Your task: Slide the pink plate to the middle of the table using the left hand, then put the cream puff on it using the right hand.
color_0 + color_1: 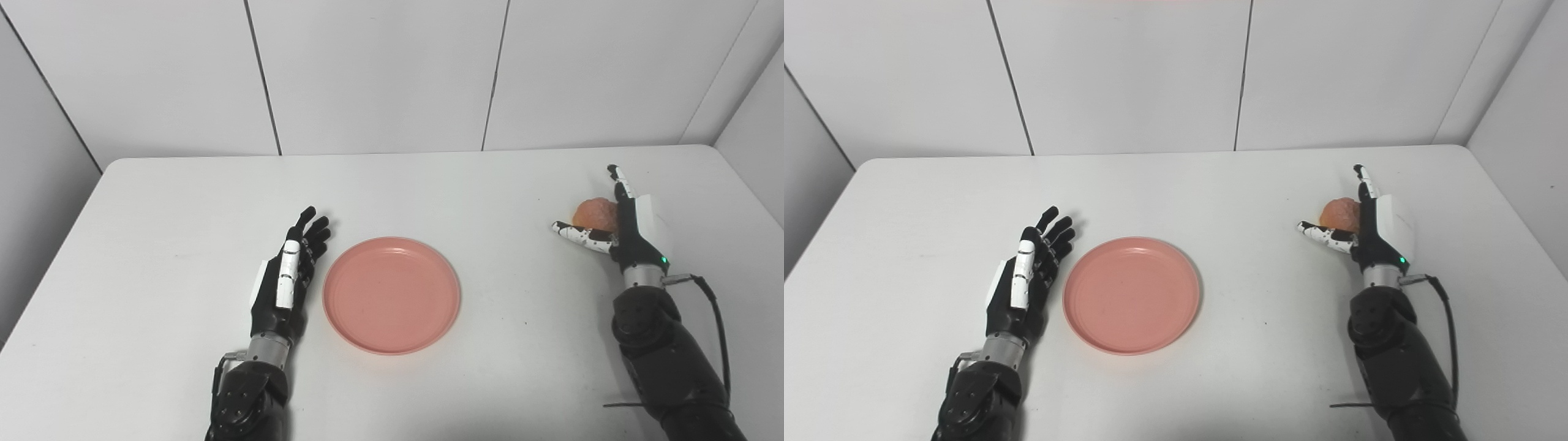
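Note:
The pink plate (392, 295) lies flat near the middle of the white table, empty. My left hand (289, 275) is open, fingers straight and apart, on edge just left of the plate's rim, close to it or touching it. The cream puff (595, 214), an orange-pink lump, rests on the table at the right. My right hand (618, 229) is open around it: thumb stretched left in front of the puff, fingers pointing up behind its right side. The hand is not closed on it.
The white table (184, 202) is bounded by white wall panels at the back and sides. A black cable (716, 318) loops off my right forearm near the table's right edge.

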Motion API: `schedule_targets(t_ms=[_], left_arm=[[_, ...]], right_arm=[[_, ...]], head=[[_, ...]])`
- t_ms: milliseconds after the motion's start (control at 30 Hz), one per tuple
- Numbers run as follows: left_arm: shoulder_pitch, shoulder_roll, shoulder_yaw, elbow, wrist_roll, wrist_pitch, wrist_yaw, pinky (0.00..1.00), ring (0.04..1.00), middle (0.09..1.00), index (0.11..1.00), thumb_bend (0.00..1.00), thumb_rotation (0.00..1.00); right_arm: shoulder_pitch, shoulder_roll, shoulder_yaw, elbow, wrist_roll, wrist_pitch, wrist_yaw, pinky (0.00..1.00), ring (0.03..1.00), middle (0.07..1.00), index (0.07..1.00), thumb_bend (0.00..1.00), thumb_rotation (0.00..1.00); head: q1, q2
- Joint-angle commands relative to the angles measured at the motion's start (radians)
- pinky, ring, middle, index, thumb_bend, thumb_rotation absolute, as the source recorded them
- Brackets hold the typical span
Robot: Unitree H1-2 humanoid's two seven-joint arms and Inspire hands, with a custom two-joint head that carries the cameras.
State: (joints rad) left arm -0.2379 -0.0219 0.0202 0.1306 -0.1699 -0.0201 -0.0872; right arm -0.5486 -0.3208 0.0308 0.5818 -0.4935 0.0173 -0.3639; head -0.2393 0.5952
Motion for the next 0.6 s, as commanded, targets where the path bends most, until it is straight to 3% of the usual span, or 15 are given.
schedule_targets(t_ms=[0, 67, 167, 333, 367, 400, 567], left_arm=[[0.029, 0.006, 0.002, 0.020, -0.003, 0.007, -0.007, 0.95, 0.916, 0.904, 0.909, 0.53, 1.00], [0.029, 0.005, 0.002, 0.020, -0.004, 0.007, -0.006, 0.95, 0.913, 0.903, 0.909, 0.53, 1.00], [0.030, 0.004, 0.002, 0.021, -0.003, 0.002, -0.005, 0.94, 0.911, 0.902, 0.906, 0.53, 1.00], [0.032, 0.003, 0.001, 0.017, -0.004, 0.000, -0.005, 0.94, 0.911, 0.902, 0.904, 0.54, 1.00], [0.033, 0.003, 0.001, 0.017, -0.005, 0.001, -0.005, 0.94, 0.910, 0.902, 0.903, 0.55, 1.00], [0.033, 0.001, 0.001, 0.015, -0.005, 0.002, -0.004, 0.94, 0.910, 0.902, 0.903, 0.55, 1.00], [0.033, 0.005, -0.006, 0.013, 0.005, 0.009, -0.004, 0.95, 0.912, 0.901, 0.904, 0.56, 1.00]], right_arm=[[-0.037, -0.014, 0.005, -0.020, -0.001, 0.037, 0.020, 0.69, 0.819, 0.871, 0.871, 0.69, 0.14], [-0.037, -0.009, -0.003, -0.027, 0.015, 0.054, 0.027, 0.62, 0.763, 0.844, 0.845, 0.66, 0.04], [-0.033, -0.004, -0.016, -0.035, 0.049, 0.045, 0.039, 0.46, 0.629, 0.761, 0.813, 0.60, 0.00], [-0.028, -0.011, -0.009, -0.045, 0.057, 0.049, 0.054, 0.49, 0.637, 0.713, 0.755, 0.60, 0.00], [-0.028, -0.012, -0.006, -0.044, 0.054, 0.050, 0.053, 0.40, 0.511, 0.610, 0.735, 0.55, 0.00], [-0.027, -0.014, -0.005, -0.043, 0.053, 0.048, 0.053, 0.38, 0.470, 0.578, 0.721, 0.53, 0.00], [-0.023, -0.012, -0.004, -0.051, 0.044, 0.050, 0.034, 0.36, 0.423, 0.544, 0.657, 0.52, 0.00]], head=[[0.000, -0.001], [0.000, -0.001], [0.000, -0.001], [0.009, 0.004], [0.009, 0.004], [0.015, 0.005], [0.014, 0.009]])
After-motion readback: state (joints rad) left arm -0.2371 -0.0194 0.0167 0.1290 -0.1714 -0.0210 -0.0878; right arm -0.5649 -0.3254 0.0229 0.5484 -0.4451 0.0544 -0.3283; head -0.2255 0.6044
